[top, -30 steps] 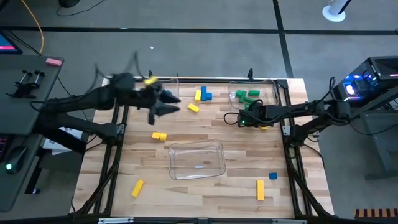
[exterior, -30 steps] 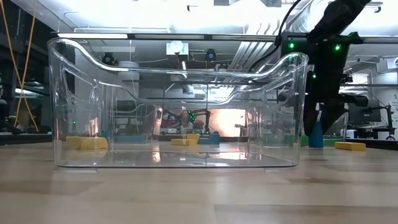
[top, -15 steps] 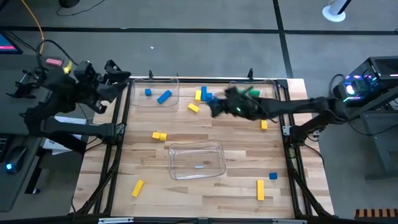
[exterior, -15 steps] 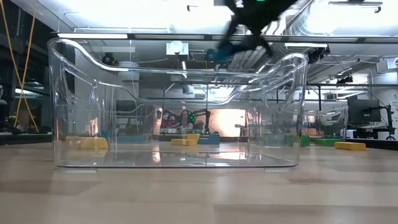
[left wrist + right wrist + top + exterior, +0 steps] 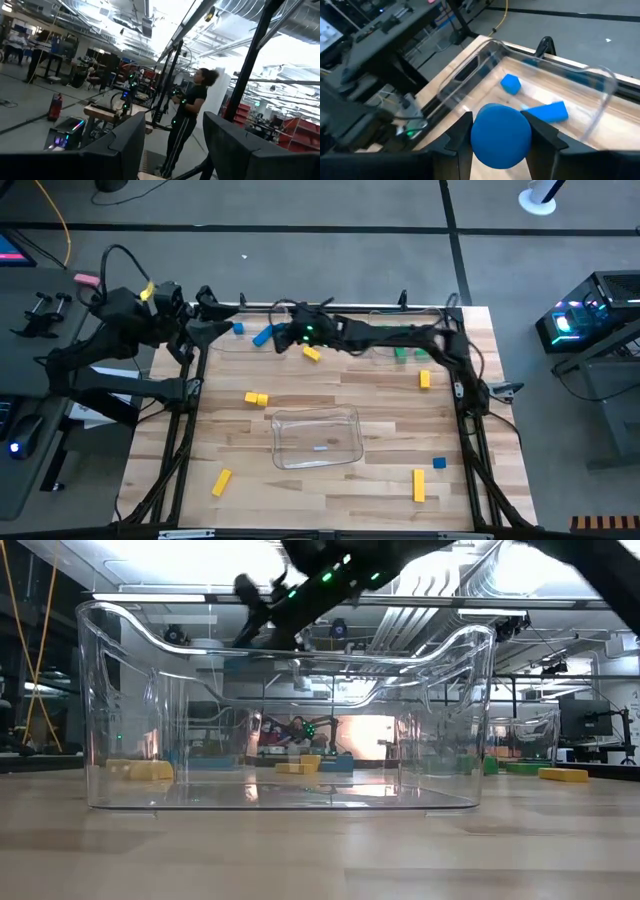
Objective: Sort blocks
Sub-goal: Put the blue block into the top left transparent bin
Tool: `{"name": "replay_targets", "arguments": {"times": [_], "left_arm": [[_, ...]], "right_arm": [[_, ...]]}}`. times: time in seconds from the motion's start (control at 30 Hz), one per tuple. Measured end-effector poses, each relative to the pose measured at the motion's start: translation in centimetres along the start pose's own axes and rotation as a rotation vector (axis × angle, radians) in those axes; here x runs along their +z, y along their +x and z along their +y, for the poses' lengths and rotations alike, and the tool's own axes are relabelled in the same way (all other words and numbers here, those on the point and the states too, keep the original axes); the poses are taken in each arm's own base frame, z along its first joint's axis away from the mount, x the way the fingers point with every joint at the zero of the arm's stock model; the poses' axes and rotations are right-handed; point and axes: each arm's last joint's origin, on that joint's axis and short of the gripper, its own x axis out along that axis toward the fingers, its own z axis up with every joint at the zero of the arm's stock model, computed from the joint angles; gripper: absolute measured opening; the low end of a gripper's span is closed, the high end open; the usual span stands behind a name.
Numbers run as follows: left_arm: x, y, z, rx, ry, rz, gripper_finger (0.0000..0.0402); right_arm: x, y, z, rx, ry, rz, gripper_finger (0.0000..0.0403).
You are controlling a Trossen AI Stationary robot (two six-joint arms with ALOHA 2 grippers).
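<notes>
My right gripper (image 5: 283, 337) reaches across the table's far side and hangs over the far-left clear bin (image 5: 245, 308), shut on a blue block (image 5: 501, 135). Two more blue blocks (image 5: 510, 83) (image 5: 547, 112) lie on that bin's floor. My left gripper (image 5: 215, 322) is by the bin's left end, pointing slightly up. It is open, with nothing between its fingers (image 5: 125, 147). Yellow blocks (image 5: 311, 353) (image 5: 257, 398) (image 5: 221, 482) and a small blue block (image 5: 438, 464) lie loose on the wood. My right gripper pinches the blue block between its two fingers, one finger (image 5: 462, 137) on each side of the block. Its rounded end (image 5: 501, 127) faces the wrist camera. The fingers slant down from the table's right. The block is lifted clear, above the bin's floor.
An empty clear bin (image 5: 317, 437) stands mid-table and fills the low view (image 5: 285, 710). Green blocks (image 5: 405, 352) lie in the far-right bin (image 5: 440, 318), partly under my right arm. More yellow blocks (image 5: 418, 485) (image 5: 424, 380) lie on the right. A person (image 5: 192, 117) stands in the room beyond.
My right gripper has risen from the table by the far-right bin and swung toward the table's left with the blue block, which is now over the far-left bin. My left gripper has drawn back from over that bin toward the table's left edge and tipped upward.
</notes>
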Motion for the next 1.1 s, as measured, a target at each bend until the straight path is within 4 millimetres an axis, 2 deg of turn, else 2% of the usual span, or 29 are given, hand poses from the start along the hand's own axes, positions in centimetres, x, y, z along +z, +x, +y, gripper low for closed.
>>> {"name": "replay_targets", "arguments": {"times": [0.07, 0.17, 0.33, 0.43, 0.57, 0.63, 0.7, 0.83, 0.93, 1.1], "left_arm": [[0.0, 0.1, 0.0, -0.005, -0.002, -0.007, 0.0186], [0.1, 0.1, -0.1, -0.013, -0.017, -0.011, 0.0186], [0.1, 0.1, -0.1, -0.015, -0.024, -0.012, 0.0186], [0.0, 0.1, -0.1, -0.014, -0.021, -0.009, 0.0186], [0.1, 0.1, -0.1, -0.015, -0.003, -0.01, 0.0186], [0.1, 0.1, -0.1, -0.014, 0.001, -0.01, 0.0186], [-0.1, 0.2, -0.1, -0.011, 0.0, 0.0, 0.0186], [-0.3, 0.4, 0.1, -0.002, 0.004, 0.02, 0.0186], [-0.6, 0.7, 0.2, 0.005, 0.0, 0.038, 0.0186], [-1.0, 1.4, 0.4, 0.014, -0.008, 0.06, 0.0186]], "right_arm": [[-0.1, 1.8, -0.3, -0.004, -0.011, -0.002, 0.0131], [0.3, 3.5, -0.5, 0.015, -0.016, 0.004, 0.017], [1.7, 3.9, -0.6, 0.029, -0.045, 0.037, 0.025], [3.2, 3.0, -1.0, -0.003, -0.109, 0.08, 0.0276], [6.8, 0.4, -1.8, -0.113, -0.189, 0.117, 0.0284], [8.4, -1.2, -2.9, -0.199, -0.217, 0.17, 0.0284], [9.2, -2.4, -4.5, -0.275, -0.261, 0.28, 0.0285], [8.4, -3.5, -8.4, -0.331, -0.369, 0.546, 0.0285], [7.6, -4.0, -10.4, -0.31, -0.438, 0.711, 0.0286], [4.9, -2.8, -13.2, -0.321, -0.465, 0.829, 0.0286]]}}
